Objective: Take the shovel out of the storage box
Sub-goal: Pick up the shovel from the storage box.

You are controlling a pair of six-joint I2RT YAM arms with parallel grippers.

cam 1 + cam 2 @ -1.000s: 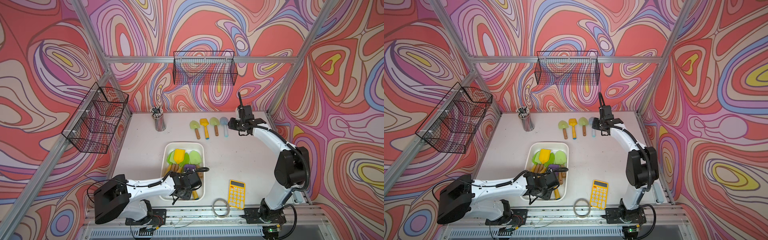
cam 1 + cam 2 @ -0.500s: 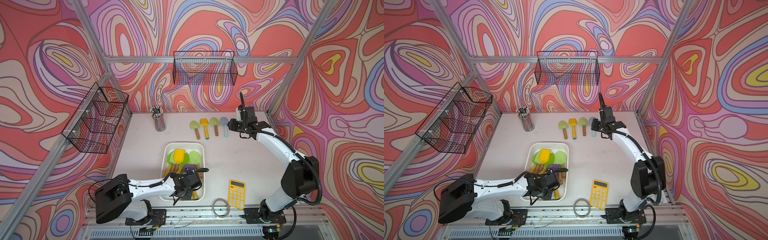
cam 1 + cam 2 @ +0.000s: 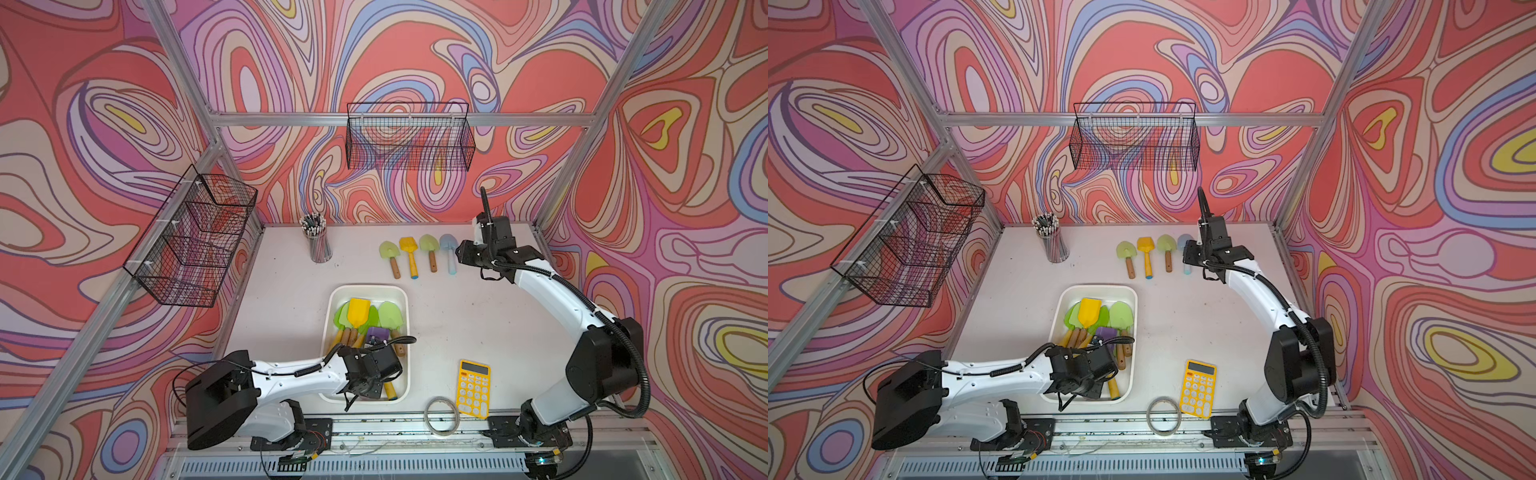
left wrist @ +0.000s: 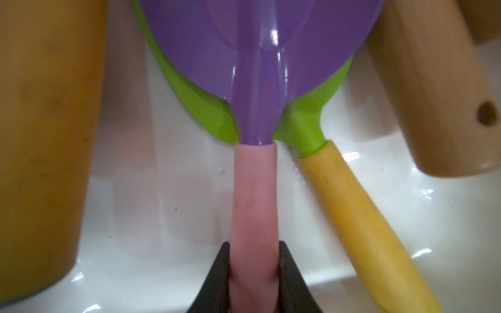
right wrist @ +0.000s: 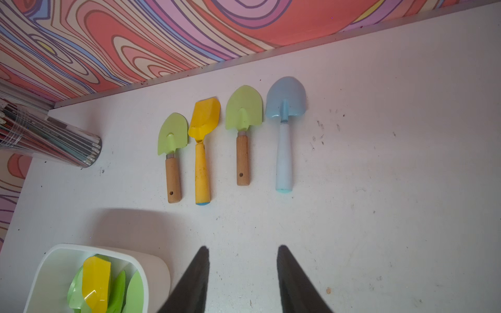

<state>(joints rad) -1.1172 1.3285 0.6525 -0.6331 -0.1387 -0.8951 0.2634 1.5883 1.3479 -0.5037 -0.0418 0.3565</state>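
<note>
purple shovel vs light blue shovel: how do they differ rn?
Place: the purple shovel lies in the storage box on a green shovel; the light blue shovel lies on the table.
Grip: the left claw is shut on the purple shovel's handle; the light blue shovel is untouched, the right claw open, apart from it.
Colour: the purple shovel's handle is pink, the light blue shovel's pale blue.
Shared: rounded blades.

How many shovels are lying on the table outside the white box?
4, side by side on the table: green shovel, yellow shovel, second green shovel, blue shovel. None looks hidden.
</note>
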